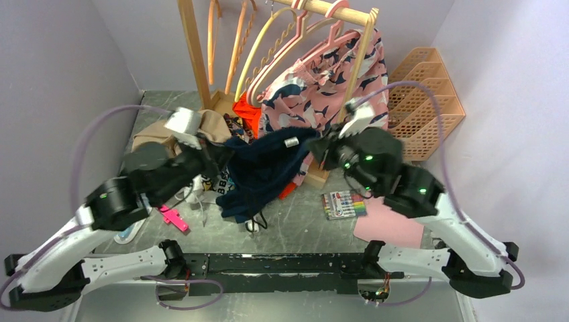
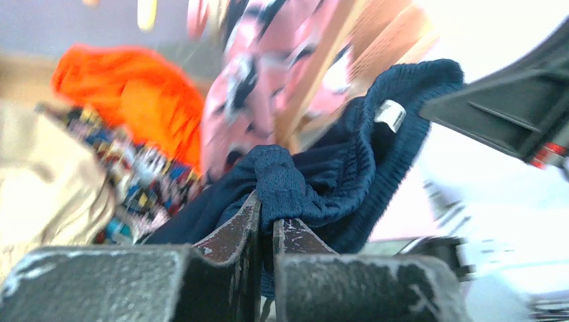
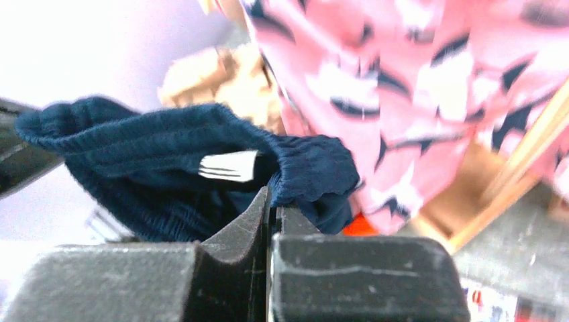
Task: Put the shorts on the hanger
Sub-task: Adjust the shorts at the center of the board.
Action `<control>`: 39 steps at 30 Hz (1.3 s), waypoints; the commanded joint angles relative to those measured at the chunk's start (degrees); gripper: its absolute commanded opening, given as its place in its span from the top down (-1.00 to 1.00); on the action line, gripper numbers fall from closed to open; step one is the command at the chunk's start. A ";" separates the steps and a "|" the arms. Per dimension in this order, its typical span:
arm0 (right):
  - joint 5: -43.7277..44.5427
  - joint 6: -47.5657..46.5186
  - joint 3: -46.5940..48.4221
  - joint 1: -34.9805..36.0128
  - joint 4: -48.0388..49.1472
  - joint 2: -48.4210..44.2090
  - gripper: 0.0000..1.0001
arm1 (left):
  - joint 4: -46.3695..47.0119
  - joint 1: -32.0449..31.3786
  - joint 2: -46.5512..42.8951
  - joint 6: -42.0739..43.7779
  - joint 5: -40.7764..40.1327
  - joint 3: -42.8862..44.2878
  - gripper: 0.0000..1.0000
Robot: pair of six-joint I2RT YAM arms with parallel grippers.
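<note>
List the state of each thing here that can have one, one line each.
Plain navy blue fabric shorts: held up by the waistband, legs hanging down.
Left gripper: shut on the shorts' waistband.
Right gripper: shut on the waistband beside the white label.
Pink shorts with navy-and-white print: hanging on the wooden rack.
Flat pack of coloured markers: lying on the table.

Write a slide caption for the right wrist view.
Right gripper shut on the waistband of the navy shorts, white label showing, pink printed shorts hanging behind.
</note>
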 commanded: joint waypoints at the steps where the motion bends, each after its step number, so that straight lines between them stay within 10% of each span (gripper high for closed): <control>1: 4.28 -11.22 14.35 0.04 -8.92 3.02 1.00 | 8.04 -0.28 -5.09 5.81 11.39 6.59 0.86; 16: -1.81 1.05 -22.75 -0.66 11.50 2.36 1.00 | 2.86 -0.32 -11.22 -12.00 1.81 -18.48 0.86; 30: -9.52 11.03 -34.30 -11.67 25.04 10.62 1.00 | 0.33 -0.28 -5.20 -30.88 -12.72 -31.45 0.86; 39: -11.78 13.05 -38.30 -11.67 24.11 6.40 0.06 | -2.54 2.42 10.32 -33.60 -11.81 -23.76 0.86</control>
